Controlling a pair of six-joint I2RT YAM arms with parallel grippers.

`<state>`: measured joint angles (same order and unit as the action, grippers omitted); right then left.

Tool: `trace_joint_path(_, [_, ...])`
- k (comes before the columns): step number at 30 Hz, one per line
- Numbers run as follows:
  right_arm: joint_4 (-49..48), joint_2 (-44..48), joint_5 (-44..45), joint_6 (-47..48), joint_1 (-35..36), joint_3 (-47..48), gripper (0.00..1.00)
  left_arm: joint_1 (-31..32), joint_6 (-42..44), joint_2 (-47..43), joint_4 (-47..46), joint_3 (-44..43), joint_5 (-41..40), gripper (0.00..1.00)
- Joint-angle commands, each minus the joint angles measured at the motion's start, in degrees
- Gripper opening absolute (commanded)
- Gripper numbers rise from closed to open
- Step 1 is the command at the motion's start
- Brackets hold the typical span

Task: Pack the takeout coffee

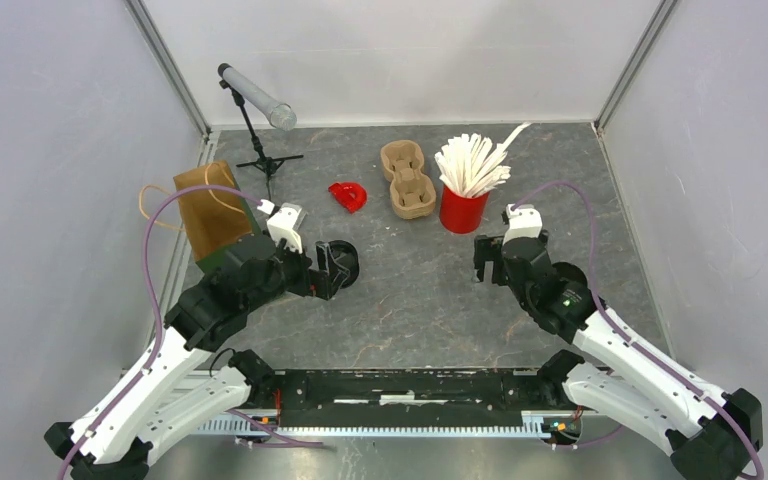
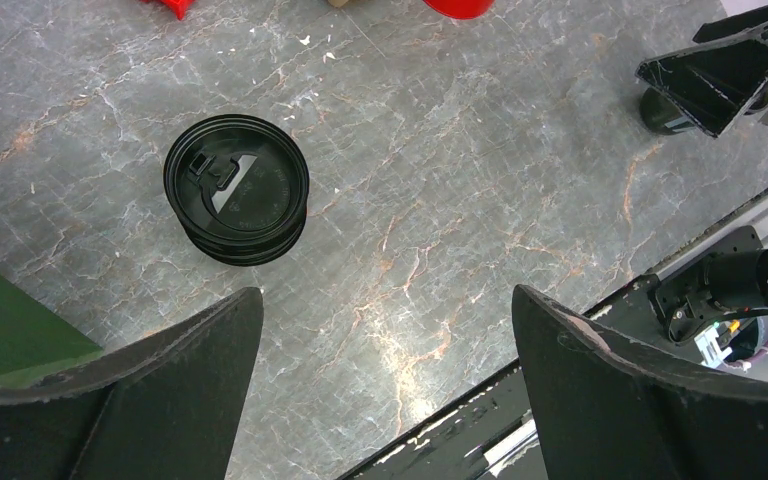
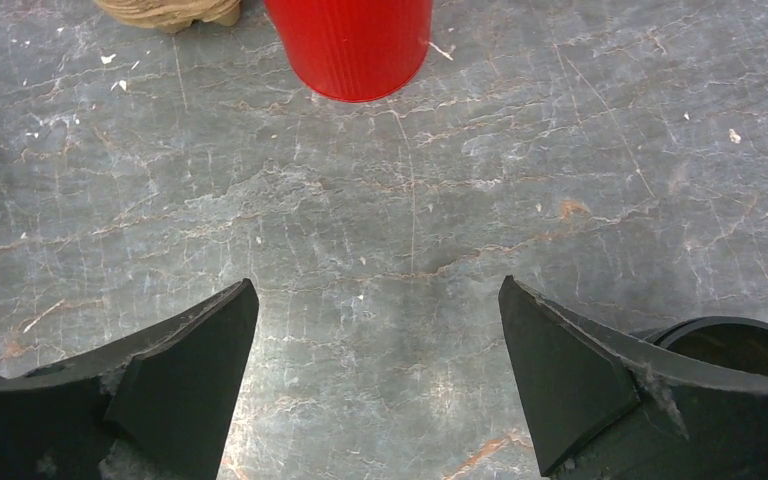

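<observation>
Both grippers sit nearest, and neither holds anything: the left gripper [image 2: 388, 295] and the right gripper [image 3: 377, 283] each have their jaws spread wide over bare table. By my reading, packing has not begun.

- **Bag:** The brown paper bag [image 1: 210, 205] stands well left of the pulp cup carrier [image 1: 407, 180], whose wells look empty.
- **Sticks:** A red cup [image 1: 463, 208] of white sticks stands just right of the carrier.
- **Coffee:** The black open coffee cup [image 2: 237, 190] stands nearer the arms than the carrier and to its right, by the right arm, untouched.
- **Red piece:** A small red piece [image 1: 348, 196] lies just left of the carrier.

Seating the cup and bagging it all probably remain.
</observation>
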<state>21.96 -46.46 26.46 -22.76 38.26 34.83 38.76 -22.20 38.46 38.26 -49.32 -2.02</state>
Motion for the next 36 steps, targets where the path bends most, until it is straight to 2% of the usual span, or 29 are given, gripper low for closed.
trace_joint_path(1, [1.15,0.45,5.05,-3.64,0.24,2.53,0.98,0.3,0.75,-0.4,-0.29,-0.16,-0.55,1.0])
trace_joint_path(7, [15.19,-4.13,21.92,-16.12,0.24,7.82,0.98,0.26,0.75,-0.49,-0.32,-0.16,-0.58,1.0])
trace_joint_path(8, [18.28,-6.18,24.66,-18.52,0.15,9.62,0.96,0.28,0.75,-0.57,-0.26,-0.17,-0.61,1.0])
trace_joint_path(12, [32.9,-12.54,34.17,-26.94,-0.46,16.43,0.77,0.26,0.58,-0.81,-0.03,-0.05,-0.11,1.0])
trace_joint_path(15, [37.48,-13.67,37.25,-30.62,-3.03,18.12,0.62,0.26,0.5,-1.08,-0.03,-0.07,0.0,1.0])
trace_joint_path(17, [34.51,-12.43,36.0,-27.95,-5.54,16.88,0.52,0.26,0.62,-1.26,-0.05,-0.07,-0.09,1.0])
trace_joint_path(20, [27.09,-10.5,28.52,-19.96,-11.22,13.04,0.37,0.27,0.57,-1.35,-0.07,0.01,0.01,1.0])
trace_joint_path(22, [23.52,-9.96,22.23,-16.66,-15.55,10.8,0.32,0.26,0.58,-1.28,-0.03,0.01,0.13,1.0])
trace_joint_path(25, [20.89,-9.79,16.45,-14.66,-19.51,8.29,0.31,0.26,0.57,-1.42,-0.03,0.1,0.26,1.0])
trace_joint_path(30, [17.07,-8.99,12.63,-13.27,-20.75,5.68,0.31,0.26,0.71,-1.53,-0.04,0.1,0.26,1.0])
trace_joint_path(36, [18.72,-7.8,16.88,-15.93,-20.86,6.83,0.31,0.26,0.62,-1.36,-0.03,0.1,0.44,1.0])
